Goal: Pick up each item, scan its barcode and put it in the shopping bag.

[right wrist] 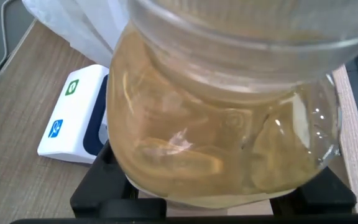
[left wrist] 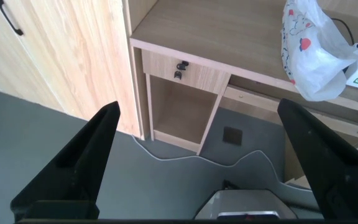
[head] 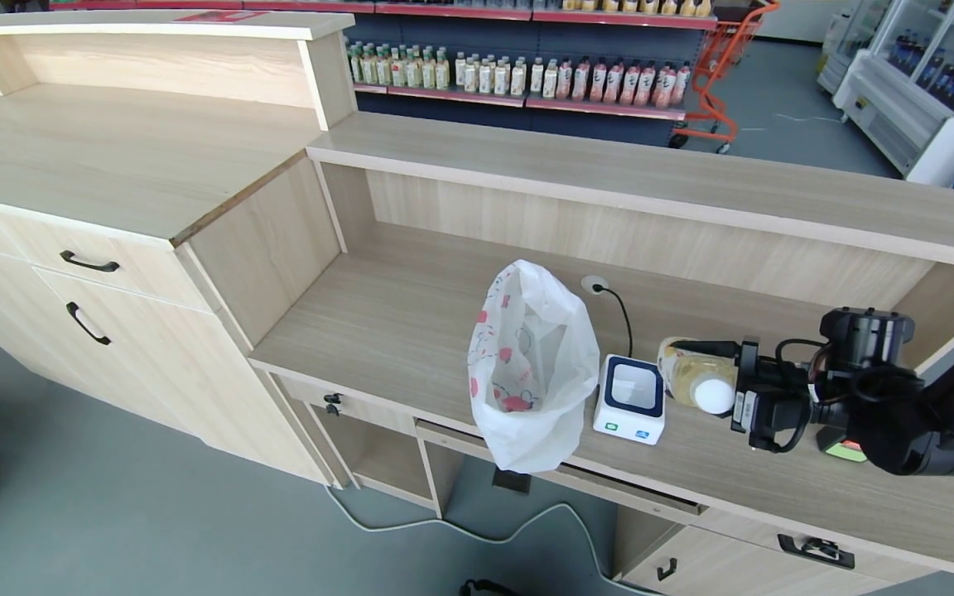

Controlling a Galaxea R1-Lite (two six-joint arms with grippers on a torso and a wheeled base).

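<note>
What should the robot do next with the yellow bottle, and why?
Probably slide the bottle a little to the robot's left, over the scanner. The right gripper is shut on the bottle and holds it beside the scanner, not above it, so the barcode likely isn't read yet. The shopping bag stands open just past the scanner for afterwards.

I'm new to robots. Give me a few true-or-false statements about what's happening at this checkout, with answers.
1. The right gripper holds a bottle. True.
2. The bag lies flat and closed. False: it stands open on the counter.
3. The scanner sits between bag and bottle. True.
4. The left gripper grips the bag. False: it is open and empty, over the floor in front of the counter.
5. The bottle is inside the bag. False: it is beside the scanner, in the gripper.
</note>
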